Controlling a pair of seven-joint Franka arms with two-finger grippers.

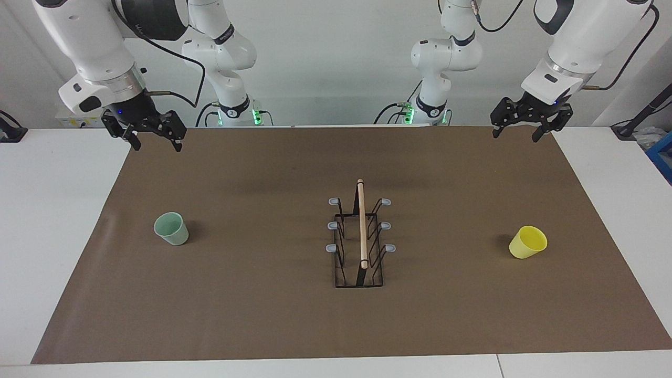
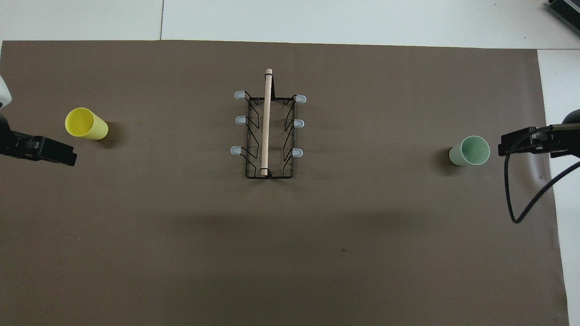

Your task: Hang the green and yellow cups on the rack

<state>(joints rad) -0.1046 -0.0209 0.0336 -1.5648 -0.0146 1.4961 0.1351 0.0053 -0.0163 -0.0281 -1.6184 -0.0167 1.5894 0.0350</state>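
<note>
Centrally, the rack (image 1: 360, 239) stands between apparently upright green cup (image 1: 171, 228) and yellow cup (image 1: 528, 242); left gripper (image 1: 517, 132) and right gripper (image 1: 155, 142) hang open, empty.

Bright even overhead light, soft short shadows, sharp pics, no glare.

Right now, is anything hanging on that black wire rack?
No. The rack has all six grey-tipped prongs bare. The green cup and yellow cup stand apart on the brown mat.

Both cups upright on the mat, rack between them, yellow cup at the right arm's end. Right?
Wrong end: the yellow cup stands at the left arm's end, the green cup at the right arm's, per the facing view. Both upright, rack between them.
</note>
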